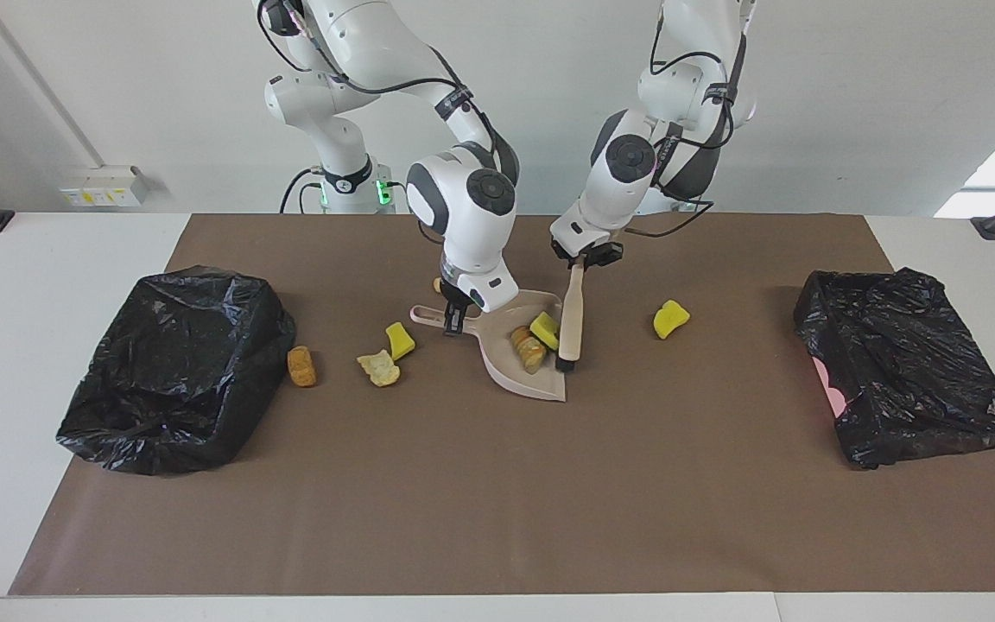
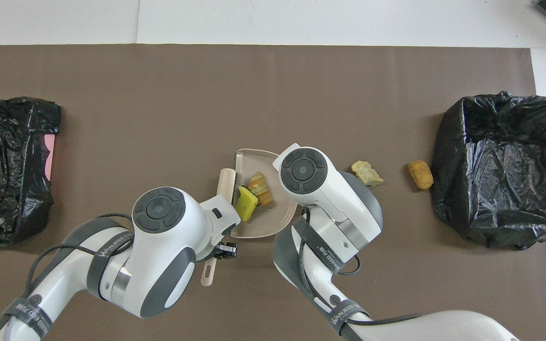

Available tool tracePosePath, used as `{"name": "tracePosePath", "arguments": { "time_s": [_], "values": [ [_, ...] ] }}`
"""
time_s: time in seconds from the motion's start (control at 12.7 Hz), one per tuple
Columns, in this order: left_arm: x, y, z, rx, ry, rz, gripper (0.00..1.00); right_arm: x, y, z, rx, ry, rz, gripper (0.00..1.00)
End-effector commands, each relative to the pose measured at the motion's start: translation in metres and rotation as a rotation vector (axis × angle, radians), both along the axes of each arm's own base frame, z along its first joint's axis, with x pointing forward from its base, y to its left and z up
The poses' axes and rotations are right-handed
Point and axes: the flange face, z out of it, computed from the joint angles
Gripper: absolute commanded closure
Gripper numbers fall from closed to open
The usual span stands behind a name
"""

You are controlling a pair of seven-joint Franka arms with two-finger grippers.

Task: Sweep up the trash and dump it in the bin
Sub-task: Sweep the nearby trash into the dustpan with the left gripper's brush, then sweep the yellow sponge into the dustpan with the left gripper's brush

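brush (image 1: 572, 321) at dustpan (image 1: 525, 363), two scraps (image 1: 535, 339) inside

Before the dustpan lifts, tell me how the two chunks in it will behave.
The yellow sponge piece and the tan foam lump look light and soft, so probably squashy. They lie loose in the dustpan, so tilting may slide them out.

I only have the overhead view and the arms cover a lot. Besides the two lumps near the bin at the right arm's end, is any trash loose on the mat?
Observer: Yes. A yellow sponge piece lies toward the left arm's end, outside the dustpan, apart from the brush.
Operator: Anything under the right arm?
Observer: A second yellow sponge piece, beside the pale lump.
Operator: Is the dustpan held?
Observer: Yes, the right gripper is shut on its handle.
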Motion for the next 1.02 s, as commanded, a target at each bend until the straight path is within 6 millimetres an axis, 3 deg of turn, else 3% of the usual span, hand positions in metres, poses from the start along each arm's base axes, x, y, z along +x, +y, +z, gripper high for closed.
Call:
{"name": "tracePosePath", "arguments": {
  "time_s": [0.0,0.08,0.24,0.31,0.47,0.63,0.79,0.94],
  "values": [
    [0.027,0.064,0.059,0.055,0.032,0.242,1.00,-0.004,-0.003,0.003,-0.006,-0.010,0.013,1.00],
    [0.039,0.094,0.072,0.112,0.033,0.276,1.00,-0.004,-0.002,0.003,-0.006,-0.012,0.015,1.00],
    [0.040,0.133,0.071,0.196,0.065,0.318,1.00,-0.004,0.000,0.004,-0.003,-0.016,0.015,1.00],
    [0.040,0.167,0.064,0.208,0.094,0.393,1.00,-0.005,0.000,0.004,-0.005,-0.014,0.012,1.00],
    [0.021,0.209,0.053,0.217,0.127,0.459,1.00,-0.005,0.001,0.004,-0.004,-0.016,0.012,1.00],
    [-0.016,0.216,0.039,0.219,0.126,0.444,1.00,-0.005,0.001,0.004,-0.004,-0.014,0.011,1.00],
    [-0.037,0.213,0.018,0.227,0.119,0.438,1.00,-0.006,0.001,0.004,-0.005,-0.015,0.009,1.00],
    [-0.052,0.180,-0.011,0.228,0.078,0.369,1.00,-0.005,0.002,0.005,-0.001,-0.018,0.024,1.00]
  ]
}}
